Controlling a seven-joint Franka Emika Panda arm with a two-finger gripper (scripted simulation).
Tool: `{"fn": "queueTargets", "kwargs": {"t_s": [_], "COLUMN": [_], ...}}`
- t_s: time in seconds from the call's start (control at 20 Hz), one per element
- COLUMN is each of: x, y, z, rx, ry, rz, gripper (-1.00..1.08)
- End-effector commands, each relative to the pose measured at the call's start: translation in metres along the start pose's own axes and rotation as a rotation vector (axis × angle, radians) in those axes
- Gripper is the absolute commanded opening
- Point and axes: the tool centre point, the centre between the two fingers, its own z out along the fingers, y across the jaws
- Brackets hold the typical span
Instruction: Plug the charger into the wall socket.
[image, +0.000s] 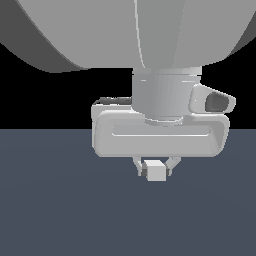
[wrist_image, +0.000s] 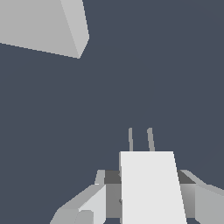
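One charger (image: 155, 171) shows in the exterior view, a small white block clamped between my fingers (image: 154, 168) under the hand, above the dark surface (image: 60, 210). I judge it light, stiff and smooth, best held by its flat sides as now. No socket shows here.

Two thin prongs (wrist_image: 140, 139) stick out ahead of the charger (wrist_image: 151, 188) in the wrist view. One pale slab corner (wrist_image: 43, 26) sits well apart; I cannot tell whether it is the socket.
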Motion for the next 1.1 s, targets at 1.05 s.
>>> {"fn": "queueTargets", "kwargs": {"t_s": [1.05], "x": [0.031], "y": [-0.075], "z": [-0.045], "rx": [-0.060], "ry": [0.005], "rz": [0.160], "gripper": [-1.00]}}
